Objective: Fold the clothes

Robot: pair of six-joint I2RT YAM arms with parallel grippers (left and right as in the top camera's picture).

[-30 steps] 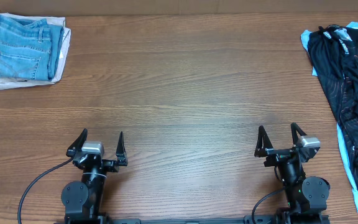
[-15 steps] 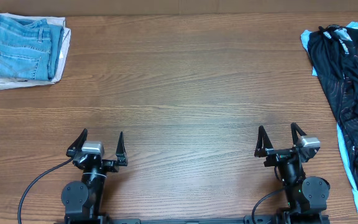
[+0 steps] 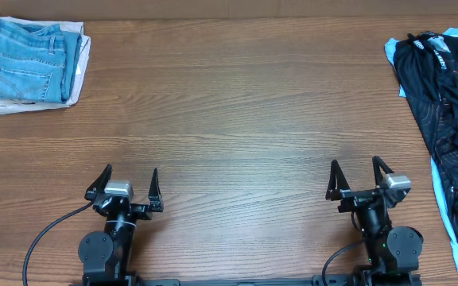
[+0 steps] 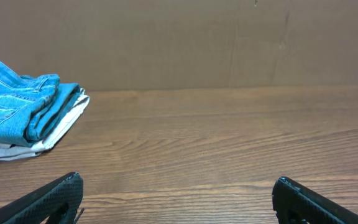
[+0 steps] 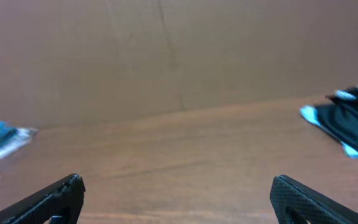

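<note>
The clothes, a black shirt [image 3: 448, 111] with thin orange lines and white lettering, lie crumpled along the table's right edge on top of a light-blue garment; the right wrist view shows the shirt [image 5: 356, 119] blurred at far right. My left gripper [image 3: 128, 180] stands open near the front edge at the left, nothing between its fingers [image 4: 55, 198]. Open and empty too, my right gripper [image 3: 358, 173] sits near the front edge, left of the shirt and well apart from it, its fingers [image 5: 300, 198] spread wide.
Folded light-blue jeans [image 3: 29, 60] rest on a white cloth at the back left corner, also seen as jeans [image 4: 18, 107] in the left wrist view. A brown cardboard wall [image 4: 179, 43] closes the far side of the wooden table [image 3: 229, 119].
</note>
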